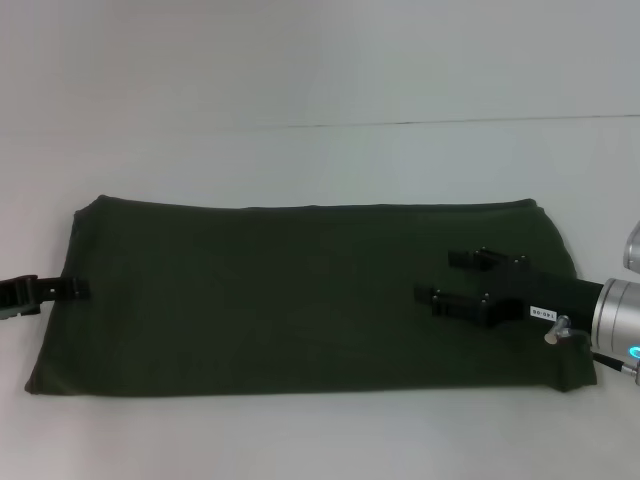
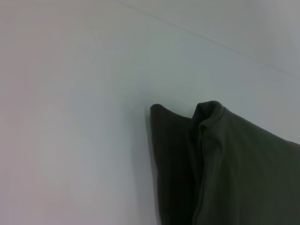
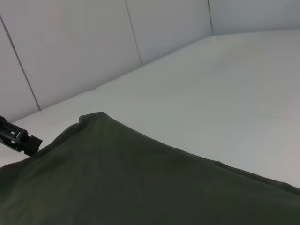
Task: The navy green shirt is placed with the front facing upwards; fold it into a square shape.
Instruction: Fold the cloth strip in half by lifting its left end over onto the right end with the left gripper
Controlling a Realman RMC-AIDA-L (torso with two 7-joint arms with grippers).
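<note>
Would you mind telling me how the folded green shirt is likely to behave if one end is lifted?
The shirt will probably droop, not stay flat: its folded edge in the left wrist view looks soft and rounded. The stacked layers may slide apart, since nothing pins them. It likely drags on the white table when pushed. The right hand hovers open over its right end; the left hand sits at its left edge.

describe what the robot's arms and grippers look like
The right gripper has two black, blocky fingers with small screws on a black body carrying a small white label. Behind it is a silver-grey cylindrical wrist with a glowing blue-cyan ring light, a metal fitting and a thin cable. Of the left gripper only black, flat fingers show at the picture's edge.
</note>
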